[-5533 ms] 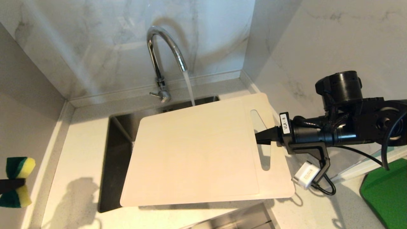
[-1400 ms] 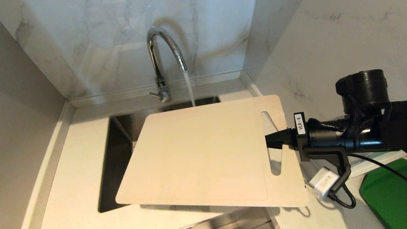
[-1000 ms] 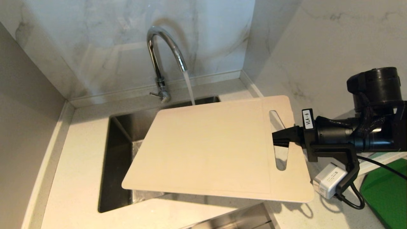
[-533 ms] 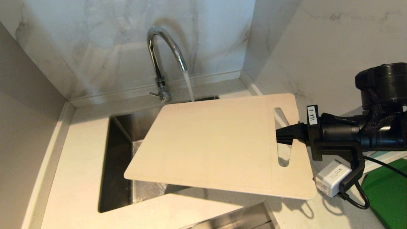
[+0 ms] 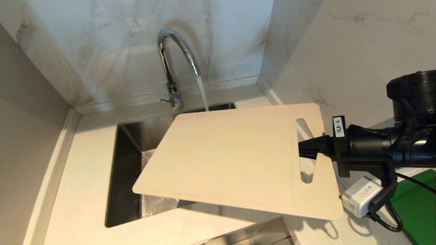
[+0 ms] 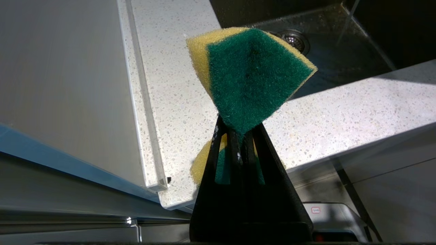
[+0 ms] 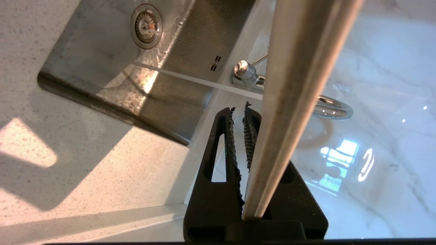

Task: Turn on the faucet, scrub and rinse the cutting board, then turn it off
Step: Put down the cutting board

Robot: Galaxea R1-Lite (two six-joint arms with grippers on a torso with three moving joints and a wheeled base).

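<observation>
Two grippers are at work, each holding one thing. The right gripper [image 5: 308, 149] reaches in from the right side of the head view, its jaws pinching the cutting board [image 5: 235, 160] at the narrow strip beside the handle slot. In the right wrist view the board [image 7: 296, 95] shows edge-on, clamped between the black fingers [image 7: 224, 143]. The board hangs nearly flat, slightly tilted, above the right half of the sink [image 5: 126, 170] and out over the table [image 5: 78, 183] to the right of it.

Water runs from the faucet [image 5: 177, 54] in a thin stream that drops behind the board's far edge. The faucet stands at the back of the sink against the marble wall [image 5: 112, 44].

Outside the head view, the left gripper [image 6: 243, 136] has its jaws pressed tight on a yellow and green sponge [image 6: 250, 75], squeezing its middle. It hangs just off the table's front edge, near the sink's corner. A green mat [image 5: 417, 207] lies at the far right.
</observation>
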